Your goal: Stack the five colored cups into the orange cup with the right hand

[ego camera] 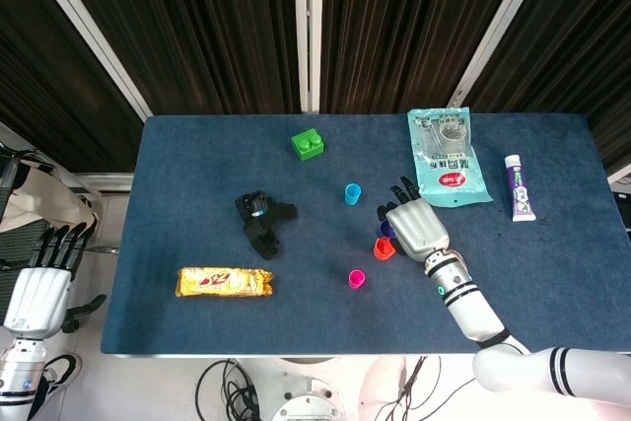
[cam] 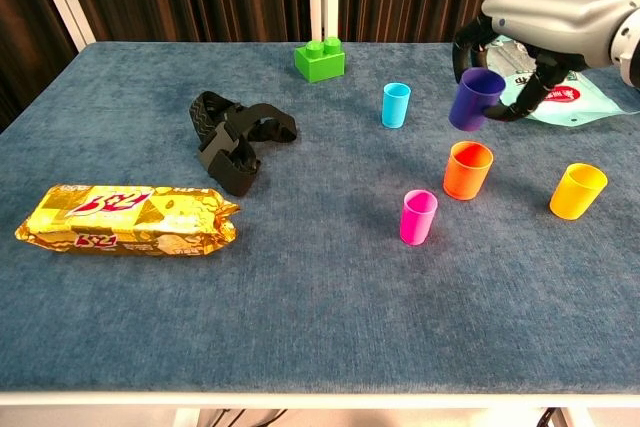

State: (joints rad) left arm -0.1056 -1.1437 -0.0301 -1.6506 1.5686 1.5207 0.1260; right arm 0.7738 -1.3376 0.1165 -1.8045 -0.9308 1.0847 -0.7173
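Note:
In the chest view my right hand (cam: 560,12) grips the purple cup (cam: 476,99) and holds it in the air, just above and behind the orange cup (cam: 468,169). From the head view the right hand (ego camera: 412,227) covers part of the orange cup (ego camera: 383,247), and only an edge of the purple cup (ego camera: 385,230) shows. The pink cup (cam: 418,217) stands in front of the orange one, the light blue cup (cam: 396,105) behind and to its left, the yellow cup (cam: 578,191) to its right. My left hand (ego camera: 39,283) hangs off the table at far left, fingers apart, holding nothing.
A green brick (cam: 320,58) sits at the back. A black strap bundle (cam: 235,137) and a gold snack pack (cam: 125,219) lie on the left. A teal bag (ego camera: 449,157) and a white tube (ego camera: 520,187) lie at the back right.

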